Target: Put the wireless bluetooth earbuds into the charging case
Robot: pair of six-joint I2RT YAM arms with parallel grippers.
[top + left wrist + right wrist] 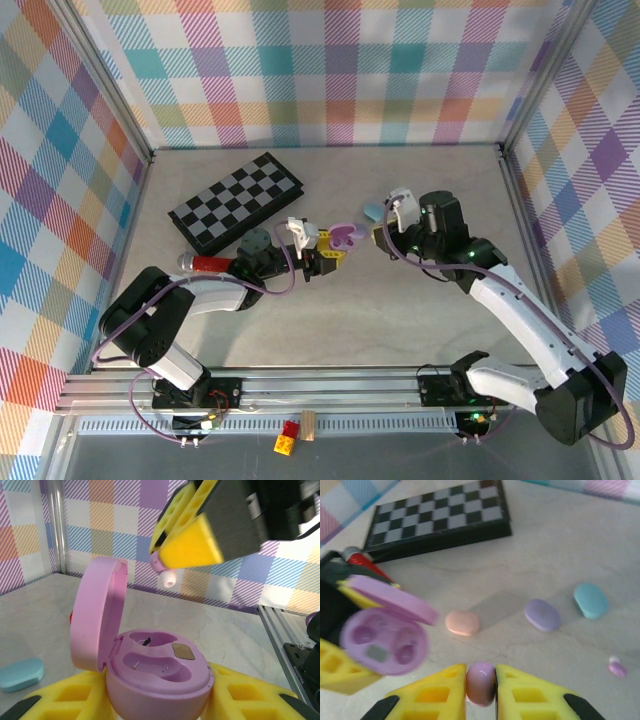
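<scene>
My left gripper is shut on the base of an open pink charging case, whose lid stands up on the left. Both moulded wells in the case hold no bud. My right gripper is shut on a small pink-purple earbud. In the left wrist view that earbud hangs from the right gripper's yellow fingers, above and behind the case. From above, the case sits between the left gripper and right gripper. Another small earbud lies on the table.
Closed peach, purple and teal cases lie on the table beyond the right gripper. A folded chessboard lies at the back left, with a red marker beside the left arm. Checked walls enclose the table.
</scene>
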